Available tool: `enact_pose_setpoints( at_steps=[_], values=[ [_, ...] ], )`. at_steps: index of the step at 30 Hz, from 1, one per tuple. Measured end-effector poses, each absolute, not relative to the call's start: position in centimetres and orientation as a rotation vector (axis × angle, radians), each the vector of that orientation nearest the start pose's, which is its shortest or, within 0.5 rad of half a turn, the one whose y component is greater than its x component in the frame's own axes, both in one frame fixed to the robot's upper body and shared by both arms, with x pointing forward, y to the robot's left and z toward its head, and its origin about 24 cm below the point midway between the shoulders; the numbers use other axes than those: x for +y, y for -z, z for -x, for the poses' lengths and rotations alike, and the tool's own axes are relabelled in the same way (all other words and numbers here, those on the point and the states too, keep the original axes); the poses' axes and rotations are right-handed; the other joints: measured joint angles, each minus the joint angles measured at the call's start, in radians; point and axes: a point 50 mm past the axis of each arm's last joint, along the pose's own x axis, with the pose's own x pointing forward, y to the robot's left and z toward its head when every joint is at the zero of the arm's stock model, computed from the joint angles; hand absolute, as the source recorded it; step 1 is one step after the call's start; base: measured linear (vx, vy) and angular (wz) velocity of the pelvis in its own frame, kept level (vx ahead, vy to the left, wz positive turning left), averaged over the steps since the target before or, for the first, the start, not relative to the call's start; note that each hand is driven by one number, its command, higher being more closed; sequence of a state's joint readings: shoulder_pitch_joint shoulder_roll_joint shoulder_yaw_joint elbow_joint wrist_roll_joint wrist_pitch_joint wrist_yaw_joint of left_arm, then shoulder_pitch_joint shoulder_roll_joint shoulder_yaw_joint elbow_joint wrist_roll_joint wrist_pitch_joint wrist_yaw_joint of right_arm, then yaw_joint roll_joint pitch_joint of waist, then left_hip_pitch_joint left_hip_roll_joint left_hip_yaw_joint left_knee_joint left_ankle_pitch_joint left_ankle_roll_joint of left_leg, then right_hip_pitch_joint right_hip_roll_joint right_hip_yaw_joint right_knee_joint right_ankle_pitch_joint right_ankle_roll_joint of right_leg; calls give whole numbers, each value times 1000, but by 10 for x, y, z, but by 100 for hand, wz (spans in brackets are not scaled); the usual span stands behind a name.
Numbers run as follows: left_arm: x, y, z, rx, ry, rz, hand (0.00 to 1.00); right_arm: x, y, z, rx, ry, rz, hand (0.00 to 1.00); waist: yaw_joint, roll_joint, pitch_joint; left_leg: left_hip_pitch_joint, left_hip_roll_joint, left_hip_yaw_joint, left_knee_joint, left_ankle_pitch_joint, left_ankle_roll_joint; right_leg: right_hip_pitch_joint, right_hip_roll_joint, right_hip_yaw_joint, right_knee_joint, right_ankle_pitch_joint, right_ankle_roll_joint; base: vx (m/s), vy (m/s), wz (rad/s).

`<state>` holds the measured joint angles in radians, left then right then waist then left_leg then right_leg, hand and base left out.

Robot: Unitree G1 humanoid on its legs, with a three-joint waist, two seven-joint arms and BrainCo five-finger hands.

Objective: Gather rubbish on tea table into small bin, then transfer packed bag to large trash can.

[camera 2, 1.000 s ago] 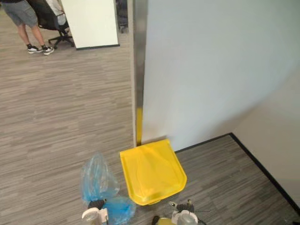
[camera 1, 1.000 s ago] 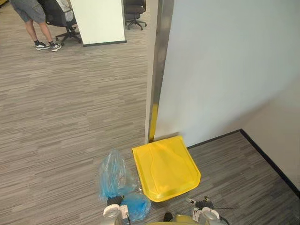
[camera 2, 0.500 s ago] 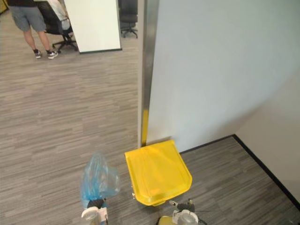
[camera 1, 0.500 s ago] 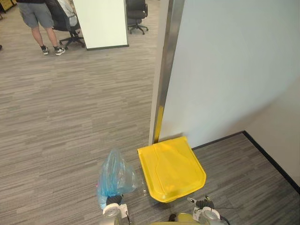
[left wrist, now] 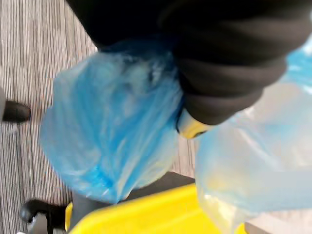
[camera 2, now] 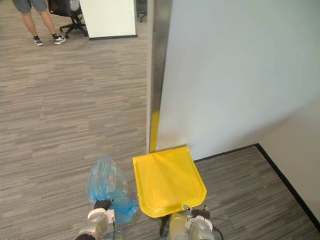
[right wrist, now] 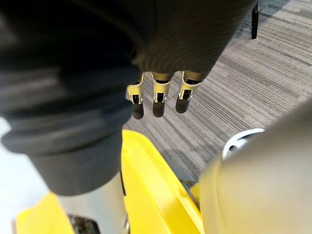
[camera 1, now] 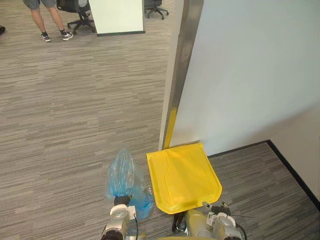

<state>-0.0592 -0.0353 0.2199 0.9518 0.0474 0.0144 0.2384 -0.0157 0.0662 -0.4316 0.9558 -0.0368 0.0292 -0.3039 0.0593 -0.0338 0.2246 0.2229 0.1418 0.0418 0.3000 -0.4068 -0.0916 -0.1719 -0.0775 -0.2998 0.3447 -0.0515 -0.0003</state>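
A translucent blue rubbish bag [camera 1: 123, 179] hangs bunched from my left hand [camera 1: 121, 200], just left of the large trash can's shut yellow lid [camera 1: 184, 175]. In the left wrist view the bag [left wrist: 109, 146] billows around the dark cover, with a curled finger [left wrist: 190, 127] against the plastic and the yellow lid [left wrist: 146, 214] beside it. My right hand hangs near the front of the can; its fingers [right wrist: 157, 97] are straight and hold nothing, beside the lid [right wrist: 156, 190].
The can stands against a white wall [camera 1: 250, 75] with a metal corner post [camera 1: 179, 75]. Black skirting [camera 1: 295, 175] runs along the right. Grey carpet floor [camera 1: 75, 110] stretches left. A person's legs [camera 1: 47, 22], an office chair [camera 1: 80, 10] and a white board [camera 1: 117, 15] stand far back.
The camera has shifted closer to the can, and more of my arms shows at the bottom. The bag stays held beside the lid, its lower lump swinging. The person still stands in about the same spot.
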Motion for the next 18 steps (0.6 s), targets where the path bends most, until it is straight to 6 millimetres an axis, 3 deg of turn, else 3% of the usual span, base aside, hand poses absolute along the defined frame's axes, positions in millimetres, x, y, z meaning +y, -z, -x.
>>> enact_pose_setpoints(
  at_steps=[4, 7, 11, 13, 14, 15, 16, 18],
  values=[
    [182, 144, -144, 965, -386, -34, 100, -194, 152, -115, 1050, 625, -83, 0, 3, -22, -38, -11, 29, -1, -1, -1, -2, -4, 37, 10, -14, 0, 0, -69, -93, 4],
    [179, 145, -142, 973, -380, -29, 100, -195, 154, -107, 1068, 631, -79, 0, 1, -16, -52, -11, 30, 10, -10, 3, -7, -18, 48, 32, -8, 0, -1, -51, -22, -13],
    [177, 145, -142, 975, -365, -39, 100, -197, 153, -108, 1060, 633, -76, 0, -6, -10, -61, -9, 6, 19, -27, 28, -22, -42, 21, 43, 36, -2, 8, -58, 21, -1],
    [179, 145, -142, 972, -367, -42, 100, -197, 154, -105, 1067, 632, -73, 0, -8, -13, -74, -9, -1, 20, -46, 50, -19, -41, 9, 41, 27, 38, 17, -50, 30, 10],
    [177, 145, -142, 971, -367, -35, 100, -203, 154, -104, 1067, 628, -48, 0, 6, 5, -88, -14, 20, 41, -73, 84, -6, -39, 40, 94, -22, 105, 58, -64, 40, 3],
    [176, 145, -142, 969, -370, -30, 100, -204, 153, -108, 1058, 621, -41, 0, 6, 21, -83, -15, 27, 47, -85, 94, -10, -47, 36, 128, 36, 72, 36, -97, 53, 27],
    [180, 145, -138, 974, -382, -36, 100, -202, 152, -109, 1055, 611, -40, 0, -8, 5, -89, -11, 15, 31, -98, 102, -13, -56, 3, 149, 214, -37, 6, -59, 23, 39],
    [182, 147, -133, 985, -394, -43, 100, -196, 156, -101, 1082, 586, -32, 0, 1, -14, -109, -11, 6, 25, -107, 108, -19, -22, -10, 176, 239, -106, 33, -77, -19, 23]
  ],
)
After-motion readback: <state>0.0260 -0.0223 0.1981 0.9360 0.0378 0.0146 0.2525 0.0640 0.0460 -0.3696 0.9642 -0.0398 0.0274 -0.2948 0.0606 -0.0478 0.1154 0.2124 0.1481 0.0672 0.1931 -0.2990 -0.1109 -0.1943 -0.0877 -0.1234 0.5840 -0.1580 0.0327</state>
